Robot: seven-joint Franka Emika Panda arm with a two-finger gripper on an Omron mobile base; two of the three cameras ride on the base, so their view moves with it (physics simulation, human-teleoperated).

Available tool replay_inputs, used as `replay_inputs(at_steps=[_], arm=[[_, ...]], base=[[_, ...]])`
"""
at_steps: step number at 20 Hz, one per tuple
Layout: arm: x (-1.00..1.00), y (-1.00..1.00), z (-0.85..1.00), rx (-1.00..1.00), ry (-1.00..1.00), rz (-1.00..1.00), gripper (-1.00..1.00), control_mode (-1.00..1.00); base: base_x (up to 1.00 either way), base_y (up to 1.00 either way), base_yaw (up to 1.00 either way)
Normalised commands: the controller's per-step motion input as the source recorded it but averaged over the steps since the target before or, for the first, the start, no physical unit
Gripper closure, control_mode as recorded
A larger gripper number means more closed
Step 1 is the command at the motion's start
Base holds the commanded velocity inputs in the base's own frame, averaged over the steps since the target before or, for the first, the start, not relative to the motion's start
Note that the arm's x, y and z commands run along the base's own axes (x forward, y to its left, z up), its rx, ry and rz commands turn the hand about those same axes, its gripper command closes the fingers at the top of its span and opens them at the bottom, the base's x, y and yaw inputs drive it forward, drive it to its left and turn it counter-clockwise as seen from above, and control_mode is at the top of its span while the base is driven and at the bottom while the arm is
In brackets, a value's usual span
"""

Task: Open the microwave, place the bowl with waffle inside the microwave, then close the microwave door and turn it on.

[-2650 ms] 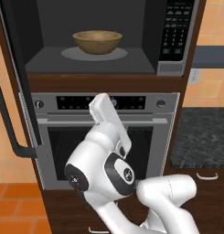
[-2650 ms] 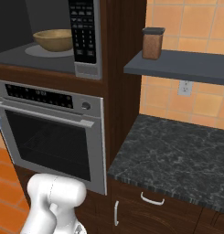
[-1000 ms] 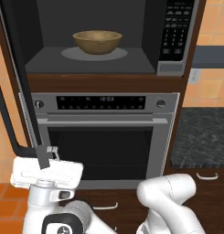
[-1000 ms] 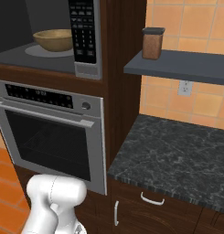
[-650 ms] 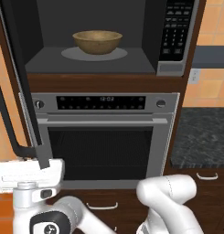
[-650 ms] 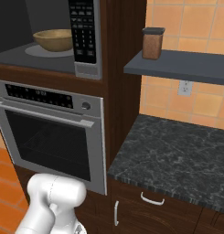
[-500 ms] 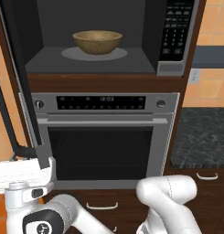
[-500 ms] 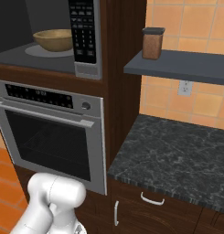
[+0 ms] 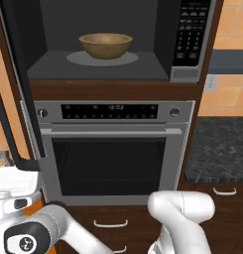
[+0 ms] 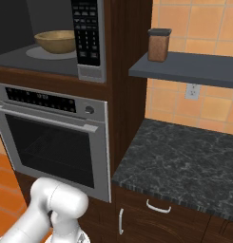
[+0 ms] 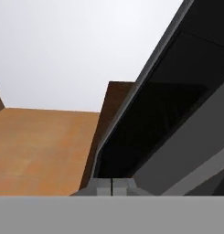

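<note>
The microwave (image 9: 190, 74) stands open above the oven, its keypad (image 10: 87, 28) on the right. The tan bowl (image 9: 105, 45) sits on the round turntable (image 9: 76, 58) inside; its rim hides what it holds. It also appears in the right base view as the bowl (image 10: 56, 42). The microwave door (image 9: 24, 84) is swung out to the left, edge-on, with its dark bar handle (image 9: 4, 124). My gripper (image 9: 1, 158) is low at the far left, just under the door's bottom edge, shut on nothing. In the hand view the gripper (image 11: 112, 186) looks up along the door (image 11: 177, 91).
A steel oven (image 9: 118, 149) with a horizontal handle fills the cabinet below the microwave. To the right are a dark stone counter (image 10: 184, 161) and a grey shelf (image 10: 194, 69) carrying a brown jar (image 10: 159, 45). Drawers sit under the counter.
The hand swung from in front of the oven down and left to below the open door, drifting further left over the last second. Bowl and door have not moved.
</note>
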Motion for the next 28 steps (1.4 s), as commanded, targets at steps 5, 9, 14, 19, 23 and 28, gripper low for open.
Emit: replay_inputs(at_steps=[5,9,14,19,23,28], arm=[[0.00,0.08,0.49,0.04,-0.05,0.00,1.00,-1.00],[-0.08,-0.22,0.42,0.19,-0.07,-0.08,1.00,-1.00],[-0.26,-0.89,0.44,0.36,-0.04,-0.11,1.00,-1.00],[-0.28,-1.00,0.60,0.42,-0.01,-0.04,1.00,-1.00],[-0.19,-1.00,0.78,0.47,0.00,-0.04,1.00,-1.00],[-0.10,-1.00,0.82,0.49,0.05,0.00,1.00,-1.00]], base=[[0.00,0.00,0.00],[0.00,0.00,0.00],[0.00,0.00,0.00],[0.00,0.00,0.00],[0.00,0.00,0.00],[0.00,0.00,0.00]])
